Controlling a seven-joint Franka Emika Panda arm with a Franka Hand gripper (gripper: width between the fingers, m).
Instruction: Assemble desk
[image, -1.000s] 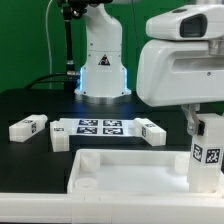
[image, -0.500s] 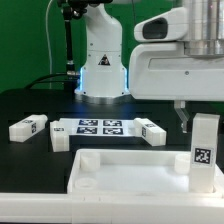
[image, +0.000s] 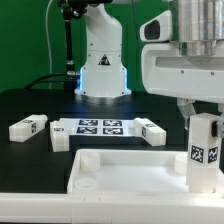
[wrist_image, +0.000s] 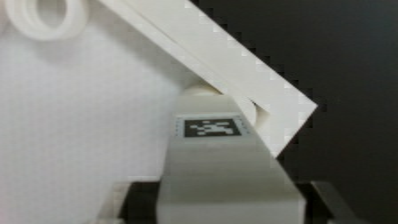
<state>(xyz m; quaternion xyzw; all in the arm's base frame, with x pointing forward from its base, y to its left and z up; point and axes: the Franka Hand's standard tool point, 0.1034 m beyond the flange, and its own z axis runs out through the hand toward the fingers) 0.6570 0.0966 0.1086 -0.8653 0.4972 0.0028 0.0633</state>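
Note:
The white desk top (image: 105, 158) lies at the front, rimmed side up. One white desk leg (image: 205, 160) stands upright on its corner at the exterior view's right, tag facing the camera. My gripper (image: 203, 110) comes down from above and is shut on the upper part of this leg. In the wrist view the leg (wrist_image: 217, 160) sits between my dark fingers (wrist_image: 143, 203), at the corner of the desk top (wrist_image: 89, 120). Three more legs lie behind: two at the exterior view's left (image: 30, 127) (image: 57, 135) and one further right (image: 152, 130).
The marker board (image: 100, 126) lies flat behind the desk top, between the loose legs. The robot base (image: 103, 70) stands at the back. A round socket ring (wrist_image: 45, 18) shows on the desk top in the wrist view.
My hand has turned about the upright leg, and the leg's tagged face has turned with it. The desk top and the loose legs have not moved.

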